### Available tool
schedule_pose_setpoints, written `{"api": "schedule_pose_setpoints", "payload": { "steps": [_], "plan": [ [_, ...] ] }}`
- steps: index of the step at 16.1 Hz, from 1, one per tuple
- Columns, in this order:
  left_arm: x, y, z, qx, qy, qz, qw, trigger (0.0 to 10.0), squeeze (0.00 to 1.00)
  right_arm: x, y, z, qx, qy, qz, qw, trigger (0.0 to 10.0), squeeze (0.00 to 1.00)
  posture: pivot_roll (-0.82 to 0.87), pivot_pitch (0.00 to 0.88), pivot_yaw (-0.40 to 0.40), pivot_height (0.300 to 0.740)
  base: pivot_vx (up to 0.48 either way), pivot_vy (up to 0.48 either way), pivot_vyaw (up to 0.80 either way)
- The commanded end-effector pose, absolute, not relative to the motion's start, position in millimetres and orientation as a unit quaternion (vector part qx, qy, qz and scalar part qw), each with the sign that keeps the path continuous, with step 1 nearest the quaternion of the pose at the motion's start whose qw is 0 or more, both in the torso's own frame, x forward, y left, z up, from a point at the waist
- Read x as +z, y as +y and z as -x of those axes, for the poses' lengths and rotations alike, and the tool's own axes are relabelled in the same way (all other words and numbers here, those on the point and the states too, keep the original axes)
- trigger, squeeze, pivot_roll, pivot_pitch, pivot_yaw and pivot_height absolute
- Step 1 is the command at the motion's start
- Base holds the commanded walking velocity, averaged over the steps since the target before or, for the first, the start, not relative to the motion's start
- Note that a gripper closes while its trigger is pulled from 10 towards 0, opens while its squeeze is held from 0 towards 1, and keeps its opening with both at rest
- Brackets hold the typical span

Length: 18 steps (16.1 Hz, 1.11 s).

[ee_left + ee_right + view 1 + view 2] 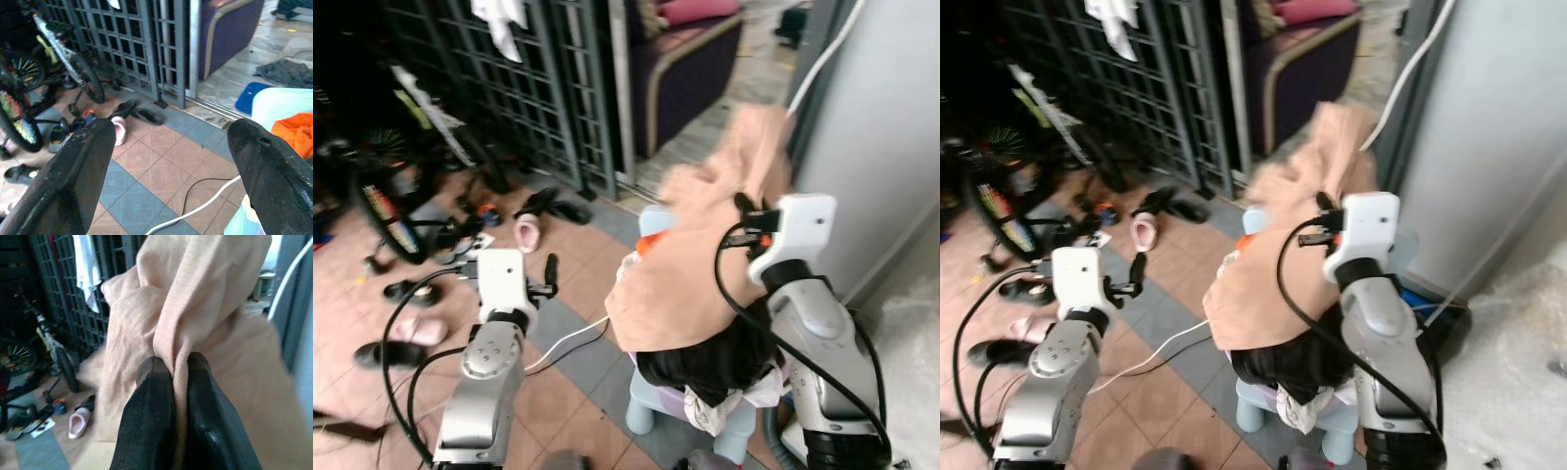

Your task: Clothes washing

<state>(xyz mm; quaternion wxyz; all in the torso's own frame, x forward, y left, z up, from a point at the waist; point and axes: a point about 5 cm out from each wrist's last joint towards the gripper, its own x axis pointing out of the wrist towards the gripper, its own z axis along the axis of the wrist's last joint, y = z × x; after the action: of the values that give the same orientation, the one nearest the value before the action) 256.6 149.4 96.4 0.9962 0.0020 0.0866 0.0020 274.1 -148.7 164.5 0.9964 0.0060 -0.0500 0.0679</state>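
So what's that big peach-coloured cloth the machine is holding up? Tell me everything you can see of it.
The peach cloth looks like a soft garment with a fine ribbed or waffle weave. It is crumpled and folded, lifted in the air and hanging down in front of a pale blue stool piled with laundry. The right gripper pinches a fold of it between its shut black fingers. Its lower edge drapes onto dark clothing piled below.

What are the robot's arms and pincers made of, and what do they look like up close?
Both arms are rounded silver shells with a black joint band and a white boxy wrist block. Loose black cables loop alongside each. The left gripper and right gripper each end in two long black fingers, broad and blunt-tipped, with a finely grained, slightly scuffed surface. No markings can be made out.
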Motion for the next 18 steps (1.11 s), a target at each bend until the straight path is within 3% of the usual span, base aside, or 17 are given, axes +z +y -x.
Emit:
{"api": "schedule_pose_setpoints", "payload": {
  "steps": [1, 7, 18],
  "plan": [
    [95.5, 156.4, -256.3, 0.010, 0.088, -0.004, 0.996, 10.0, 0.00, 171.1, -142.3, -275.9, 0.077, -0.065, -0.009, 0.995, 10.0, 0.00, -0.05, 0.000, 0.080, 0.740, 0.000, 0.000, 0.00],
    [95.1, 154.5, -258.3, 0.007, 0.090, 0.004, 0.996, 10.0, 0.00, 171.3, -142.2, -277.9, 0.077, -0.065, -0.005, 0.995, 10.0, 0.00, -0.05, 0.000, 0.081, 0.740, -0.045, 0.000, -0.63],
    [95.7, 153.8, -259.8, 0.009, 0.093, 0.012, 0.996, 10.0, 0.00, 170.9, -140.6, -279.0, 0.076, -0.063, -0.002, 0.995, 10.0, 0.00, -0.06, 0.000, 0.081, 0.740, -0.248, 0.000, 0.00]
  ]
}}
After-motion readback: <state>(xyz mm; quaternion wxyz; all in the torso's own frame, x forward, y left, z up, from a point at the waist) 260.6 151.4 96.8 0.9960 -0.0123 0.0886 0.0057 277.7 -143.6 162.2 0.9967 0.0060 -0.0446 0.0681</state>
